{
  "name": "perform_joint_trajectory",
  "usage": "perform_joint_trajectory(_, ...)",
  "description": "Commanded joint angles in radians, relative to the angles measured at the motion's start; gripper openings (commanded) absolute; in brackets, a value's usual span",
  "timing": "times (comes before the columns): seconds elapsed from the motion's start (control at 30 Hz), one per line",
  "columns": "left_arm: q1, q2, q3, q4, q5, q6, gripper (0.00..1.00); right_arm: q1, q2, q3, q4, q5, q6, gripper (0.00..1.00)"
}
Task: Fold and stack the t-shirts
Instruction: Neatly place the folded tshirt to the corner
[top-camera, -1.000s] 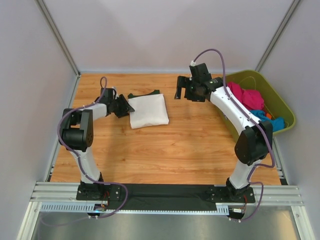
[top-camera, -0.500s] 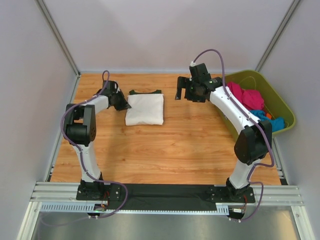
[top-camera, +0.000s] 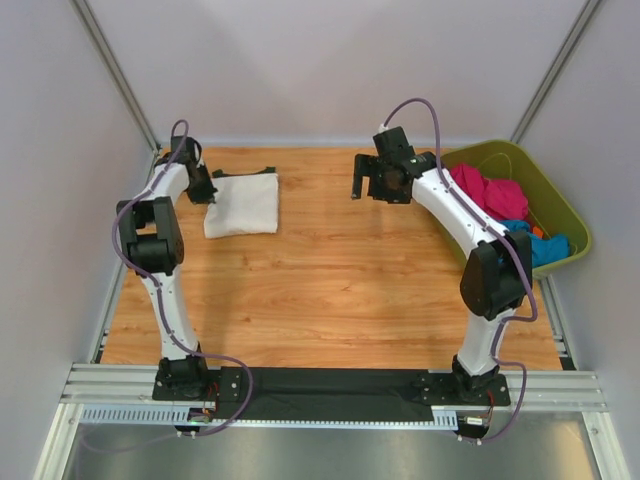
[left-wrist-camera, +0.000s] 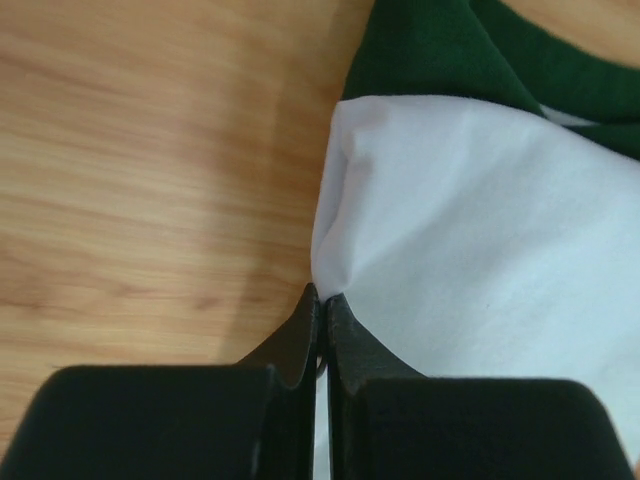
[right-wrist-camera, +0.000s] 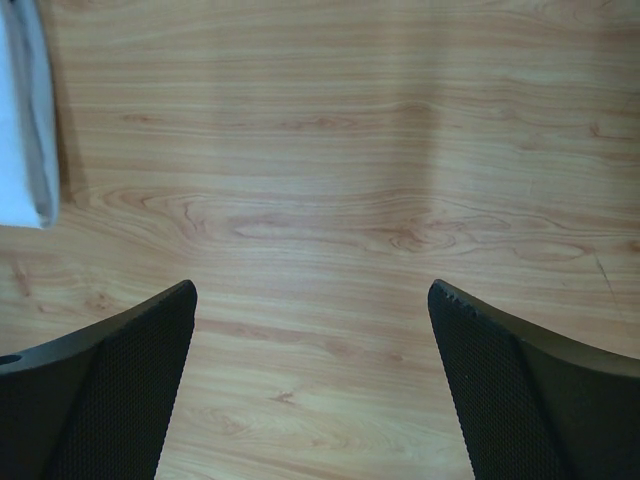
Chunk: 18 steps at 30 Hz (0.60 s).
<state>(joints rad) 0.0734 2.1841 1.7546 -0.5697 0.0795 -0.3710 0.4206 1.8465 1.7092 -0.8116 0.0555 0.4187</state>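
One folded white t-shirt (top-camera: 242, 204), left gripper (left-wrist-camera: 322, 306) pinching it, right gripper (right-wrist-camera: 311, 292) spread

Open wood table (top-camera: 340, 280) runs wide between my 2 arms, and my right gripper (right-wrist-camera: 310, 288) hangs spread over bare boards. The folded t-shirt (top-camera: 243, 203) fills the far-left corner, its edge pinched in my left gripper (left-wrist-camera: 321, 305). The green bin (top-camera: 548, 195) blocks the right edge.

Overhead camera looks down from behind; 2 wrist cameras hug the table (top-camera: 350, 280), all seemingly sharing the white shirt (top-camera: 243, 203).
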Motion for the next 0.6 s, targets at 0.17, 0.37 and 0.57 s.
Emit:
perform_joint_trajectory(0.17,0.158,0.132,0.228,-0.163,-0.078,0.152,0.00,-0.025,0.117,0.147,0.003,0.030,-0.015,1.00)
perform_joint_trajectory(0.37,0.184,0.314,0.566,-0.272,-0.223,0.294,0.00,-0.034,0.200,0.214,0.018,0.026,-0.012,1.00)
perform_joint_trajectory(0.57,0.239,0.361,0.631,-0.230,-0.311,0.273,0.00,-0.040,0.253,0.242,0.054,0.032,-0.011,1.00)
